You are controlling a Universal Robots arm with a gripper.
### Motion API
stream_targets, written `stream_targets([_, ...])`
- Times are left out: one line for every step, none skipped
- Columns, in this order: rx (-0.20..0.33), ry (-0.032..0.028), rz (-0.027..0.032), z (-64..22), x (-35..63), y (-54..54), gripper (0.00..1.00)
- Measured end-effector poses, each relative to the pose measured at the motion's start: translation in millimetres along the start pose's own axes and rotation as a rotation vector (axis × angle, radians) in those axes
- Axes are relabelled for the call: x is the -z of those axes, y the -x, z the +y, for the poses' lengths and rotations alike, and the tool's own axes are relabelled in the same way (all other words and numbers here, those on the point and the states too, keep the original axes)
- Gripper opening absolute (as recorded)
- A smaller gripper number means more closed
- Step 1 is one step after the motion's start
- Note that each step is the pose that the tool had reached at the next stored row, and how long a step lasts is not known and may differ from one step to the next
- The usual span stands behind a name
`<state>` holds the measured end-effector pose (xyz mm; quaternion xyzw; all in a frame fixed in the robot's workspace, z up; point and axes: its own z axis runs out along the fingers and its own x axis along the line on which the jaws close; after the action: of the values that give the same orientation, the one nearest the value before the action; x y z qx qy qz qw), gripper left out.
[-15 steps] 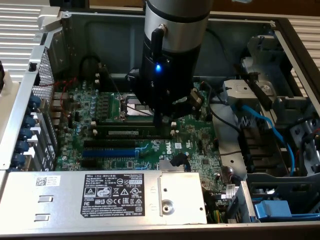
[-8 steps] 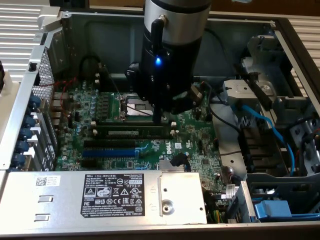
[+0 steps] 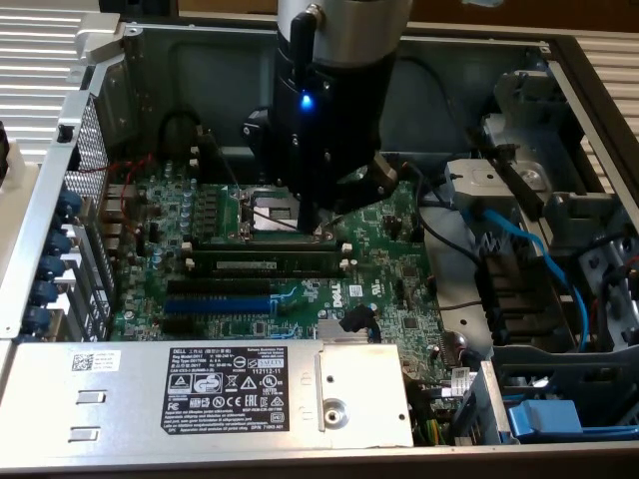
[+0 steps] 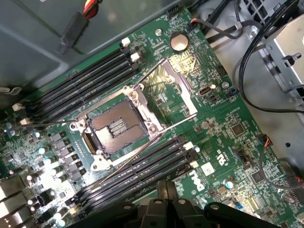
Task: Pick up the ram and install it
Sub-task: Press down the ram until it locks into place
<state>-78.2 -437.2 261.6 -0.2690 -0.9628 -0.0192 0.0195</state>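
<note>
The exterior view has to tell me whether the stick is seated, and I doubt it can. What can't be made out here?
- Gripper: the fingertips sit behind the arm's black body in the exterior view.
- Long dark green ram stick: lies along the black memory slots; whether it is clicked in is too small to tell.
- White end clips: latched or open cannot be read.

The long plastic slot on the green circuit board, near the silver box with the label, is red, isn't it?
No, it is blue, not red: the exterior view shows the long blue plastic slot on the green circuit board.
</note>
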Motion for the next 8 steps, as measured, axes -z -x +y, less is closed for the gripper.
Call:
stream_targets([0.000,-0.0002,-0.0002,-0.3,1.8,-1.5,0.11])
stream_targets([0.000,-0.0004,-0.0005,-0.7,3.1,-2.9,0.11])
stream_targets([0.000,-0.0004,-0.0013,-1.4,4.2,-4.6,0.11])
stream_targets([0.000,-0.0002,-0.0024,-2.0,5.1,-5.9,0.11])
stream_targets([0.000,-0.0002,-0.0035,-2.4,5.8,-6.7,0.11])
stream_targets([0.000,0.0004,-0.0048,-2.8,6.2,-7.4,0.11])
stream_targets([0.000,0.0016,-0.0071,-3.2,6.3,-8.1,0.11])
stream_targets([0.000,0.0018,-0.0078,-3.3,6.3,-8.4,0.11])
